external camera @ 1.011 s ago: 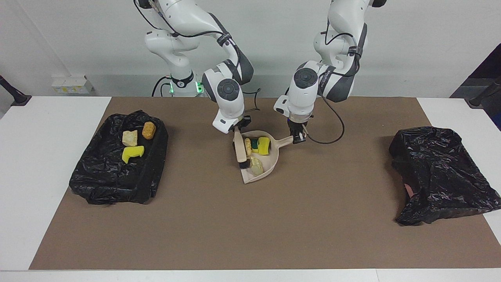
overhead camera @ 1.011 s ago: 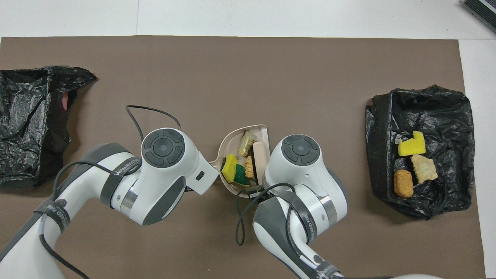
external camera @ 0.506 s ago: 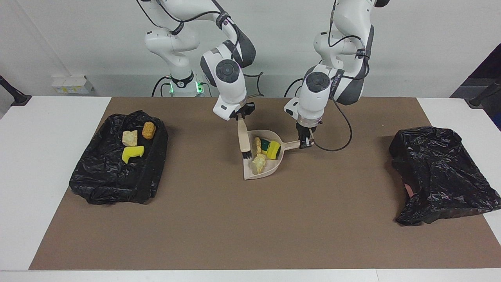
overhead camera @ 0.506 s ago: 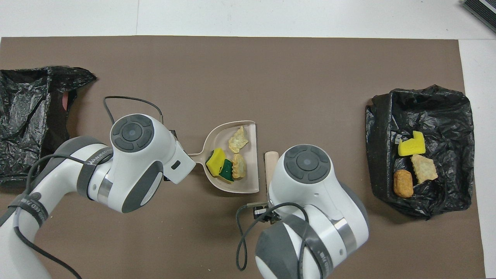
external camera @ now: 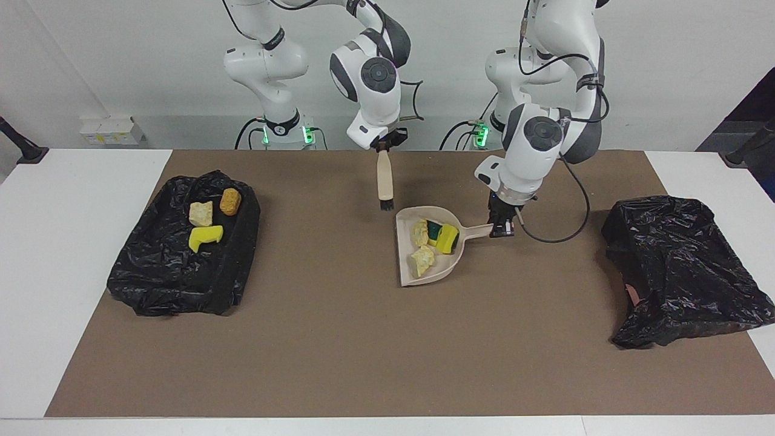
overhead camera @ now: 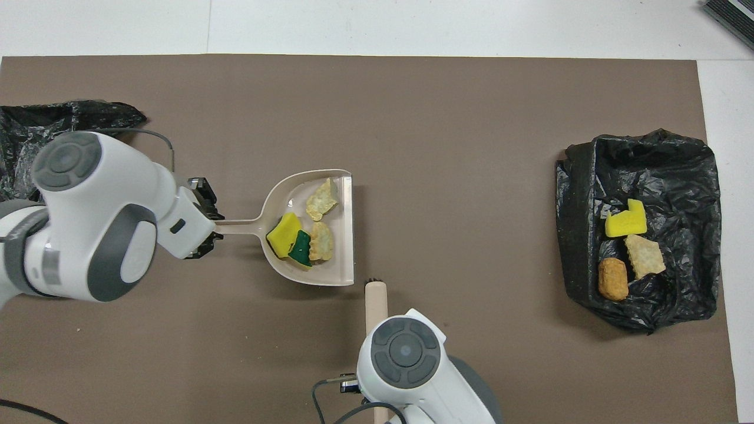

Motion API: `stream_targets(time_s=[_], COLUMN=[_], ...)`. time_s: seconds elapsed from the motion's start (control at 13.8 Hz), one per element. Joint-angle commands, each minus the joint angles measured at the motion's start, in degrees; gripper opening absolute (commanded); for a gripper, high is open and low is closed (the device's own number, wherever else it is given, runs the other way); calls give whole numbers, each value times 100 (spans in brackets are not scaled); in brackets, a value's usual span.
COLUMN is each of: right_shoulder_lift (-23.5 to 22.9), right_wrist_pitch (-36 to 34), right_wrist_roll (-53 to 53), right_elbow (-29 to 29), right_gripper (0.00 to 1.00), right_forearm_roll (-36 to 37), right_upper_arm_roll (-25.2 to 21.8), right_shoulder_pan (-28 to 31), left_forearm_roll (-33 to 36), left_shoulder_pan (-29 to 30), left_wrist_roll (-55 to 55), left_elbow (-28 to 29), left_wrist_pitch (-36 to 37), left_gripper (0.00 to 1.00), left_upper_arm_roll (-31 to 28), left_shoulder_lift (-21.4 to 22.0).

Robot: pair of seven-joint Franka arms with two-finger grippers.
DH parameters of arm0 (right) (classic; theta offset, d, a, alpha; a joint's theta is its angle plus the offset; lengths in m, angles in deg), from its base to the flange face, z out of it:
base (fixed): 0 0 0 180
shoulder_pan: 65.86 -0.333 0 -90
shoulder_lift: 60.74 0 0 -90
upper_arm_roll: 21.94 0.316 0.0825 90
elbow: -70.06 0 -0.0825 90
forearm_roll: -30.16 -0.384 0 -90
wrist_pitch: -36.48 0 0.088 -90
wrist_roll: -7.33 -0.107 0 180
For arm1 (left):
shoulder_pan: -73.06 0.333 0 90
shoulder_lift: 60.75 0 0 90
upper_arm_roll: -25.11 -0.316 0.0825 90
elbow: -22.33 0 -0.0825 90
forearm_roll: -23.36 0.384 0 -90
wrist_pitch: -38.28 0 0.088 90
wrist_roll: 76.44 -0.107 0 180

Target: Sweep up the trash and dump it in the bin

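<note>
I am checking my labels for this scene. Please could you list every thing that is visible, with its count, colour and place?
dustpan: one, beige, mid-mat, handle held by the left gripper
trash in dustpan: three pieces, two tan lumps and one yellow-green sponge
brush: one, beige with dark bristles, hanging from the right gripper over the mat, beside the dustpan
lined bin: one, black, at the right arm's end
trash in bin: three pieces, yellow, tan, orange-brown
loose bag: one, black, at the left arm's end
mat: one, brown, on the white table
left gripper: shut on dustpan handle
right gripper: shut on brush
</note>
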Motion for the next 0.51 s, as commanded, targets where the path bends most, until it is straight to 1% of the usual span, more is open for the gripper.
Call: stream_targets(time_s=[0.0,0.14,0.29,0.43], right_shoulder_lift=[-425,-425,-487,-496], right_wrist_pitch=[519,609,636,635], right_wrist_roll=[-319,-320,-267,-267], right_elbow=[-208,-332,-412,-429], right_gripper=[0,0,0,0], right_forearm_roll=[42,61,226,289], right_upper_arm_roll=[270,280,280,280], right_shoulder_pan=[-43,-44,-44,-35], left_forearm_roll=[-426,-541,-909,-920], left_shoulder_pan=[1,9,27,36], left_wrist_roll=[-913,-1467,-2030,-2303], left_elbow=[-221,-381,-730,-1021], left_wrist_pitch=[561,686,1018,1274], left_gripper=[0,0,0,0], left_upper_arm_roll=[-720,-1361,-2029,-2618], left_shoulder_lift=[261,261,226,156])
